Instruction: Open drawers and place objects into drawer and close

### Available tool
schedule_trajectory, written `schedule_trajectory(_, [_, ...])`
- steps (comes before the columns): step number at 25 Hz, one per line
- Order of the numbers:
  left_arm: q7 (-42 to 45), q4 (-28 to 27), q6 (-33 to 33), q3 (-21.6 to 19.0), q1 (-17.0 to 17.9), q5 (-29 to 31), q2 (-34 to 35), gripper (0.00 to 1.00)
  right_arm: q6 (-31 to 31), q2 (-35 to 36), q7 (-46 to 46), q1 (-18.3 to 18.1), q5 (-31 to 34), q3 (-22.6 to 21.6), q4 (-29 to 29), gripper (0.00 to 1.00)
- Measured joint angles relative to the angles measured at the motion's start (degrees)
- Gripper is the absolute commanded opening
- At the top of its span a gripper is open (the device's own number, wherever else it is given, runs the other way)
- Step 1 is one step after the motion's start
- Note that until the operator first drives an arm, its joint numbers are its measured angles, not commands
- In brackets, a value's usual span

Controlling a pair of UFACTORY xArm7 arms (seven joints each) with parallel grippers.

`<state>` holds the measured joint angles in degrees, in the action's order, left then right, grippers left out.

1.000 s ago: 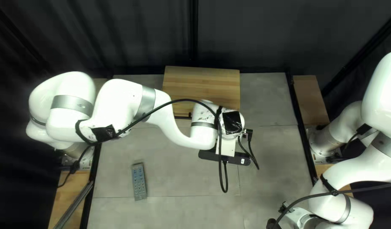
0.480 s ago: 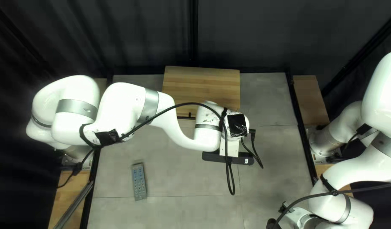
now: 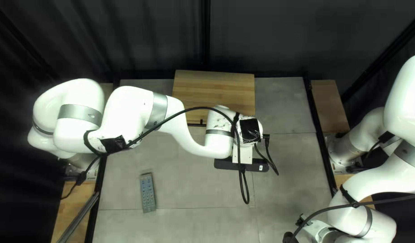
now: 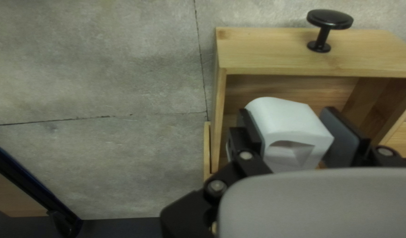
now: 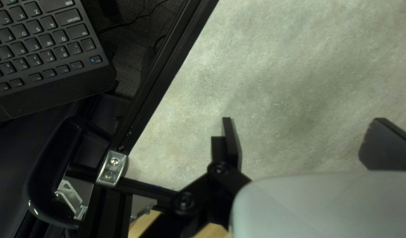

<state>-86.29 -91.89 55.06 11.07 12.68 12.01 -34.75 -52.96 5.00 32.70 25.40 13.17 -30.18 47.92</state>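
Observation:
My left gripper [image 3: 243, 155] is mostly hidden under its arm in the top left view, in front of the wooden cabinet [image 3: 216, 87]. In the left wrist view a wooden drawer [image 4: 278, 50] with a round black knob [image 4: 329, 20] stands pulled out. A white block-like object [image 4: 285, 121] is inside it, between the fingers of my left gripper [image 4: 295, 136]; one finger lies against it, while a gap shows at the other. At the lower right of the top left view is my right gripper [image 3: 319, 231]. My right gripper [image 5: 300, 143] is open over bare table, holding nothing.
A grey remote [image 3: 147, 192] lies on the table left of centre in the top left view. Past the black table-edge rail [image 5: 165, 75], the right wrist view shows a keyboard [image 5: 40, 44] and a black handle [image 5: 51, 172].
The left arm's wrist has shifted a little to the right in the top left view, its cable swinging along. The right arm and the remote have stayed still.

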Motion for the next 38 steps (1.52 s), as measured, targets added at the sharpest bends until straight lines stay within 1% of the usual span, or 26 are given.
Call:
schedule_trajectory(1, [-0.1,0.3,-0.4,0.0,-0.1,0.0,0.0,0.10,0.0,0.0,0.0,0.0,0.0,0.0,0.0,1.00])
schedule_trajectory(2, [-0.3,0.5,-0.7,-0.1,-0.1,0.0,0.1,0.39,0.0,0.0,0.0,0.0,0.0,0.0,0.0,1.00])
schedule_trajectory(3, [-0.4,0.7,-0.9,-0.1,-0.2,0.0,0.2,0.97,0.0,0.0,0.0,0.0,0.0,0.0,0.0,1.00])
schedule_trajectory(4, [-0.5,0.8,-1.0,-0.1,-0.4,-0.1,0.3,1.00,0.0,0.0,0.0,0.0,0.0,0.0,0.0,1.00])
schedule_trajectory(7, [-0.6,0.7,-0.9,-0.1,-0.9,-0.7,0.4,1.00,0.0,0.0,0.0,0.0,0.0,0.0,0.0,1.00])
schedule_trajectory(8, [-0.5,0.6,-0.7,0.0,-1.1,-0.9,0.4,0.93,0.0,0.0,0.0,0.0,0.0,0.0,0.0,1.00])
schedule_trajectory(9, [-0.4,0.5,-0.5,0.0,-1.2,-1.1,0.4,0.38,0.0,0.0,0.0,0.0,0.0,0.0,0.0,1.00])
schedule_trajectory(10, [-0.3,0.4,-0.3,0.1,-1.3,-1.1,0.3,0.00,0.0,0.0,0.0,0.0,0.0,0.0,0.0,1.00])
schedule_trajectory(13, [0.2,-0.1,0.3,0.4,-1.2,-0.9,0.0,0.00,0.0,0.0,0.0,0.0,0.0,0.0,0.0,1.00])
schedule_trajectory(18, [1.9,0.2,1.2,0.9,0.5,0.6,0.4,0.00,0.0,0.0,0.0,0.0,0.0,0.0,0.0,1.00])
schedule_trajectory(22, [4.6,2.8,1.5,0.9,2.8,1.9,2.6,0.00,0.0,0.0,0.0,0.0,0.0,0.0,0.0,1.00])
schedule_trajectory(27, [9.6,7.3,2.4,0.7,6.6,3.2,6.7,0.00,0.0,0.0,0.0,0.0,0.0,0.0,0.0,1.00])
schedule_trajectory(28, [10.8,8.1,2.9,0.6,7.4,3.3,7.6,0.89,0.0,0.0,0.0,0.0,0.0,0.0,0.0,1.00])
schedule_trajectory(29, [11.9,8.7,3.5,0.4,8.1,3.4,8.4,0.96,0.0,0.0,0.0,0.0,0.0,0.0,0.0,1.00])
schedule_trajectory(30, [13.3,9.5,4.3,0.2,9.1,3.5,9.4,1.00,0.0,0.0,0.0,0.0,0.0,0.0,0.0,1.00])
schedule_trajectory(34, [17.3,11.8,7.2,-0.6,11.7,3.5,12.6,1.00,0.0,0.0,0.0,0.0,0.0,0.0,0.0,1.00])
schedule_trajectory(38, [21.9,15.2,9.5,-1.6,14.2,3.4,15.7,1.00,0.0,0.0,0.0,0.0,0.0,0.0,0.0,1.00])
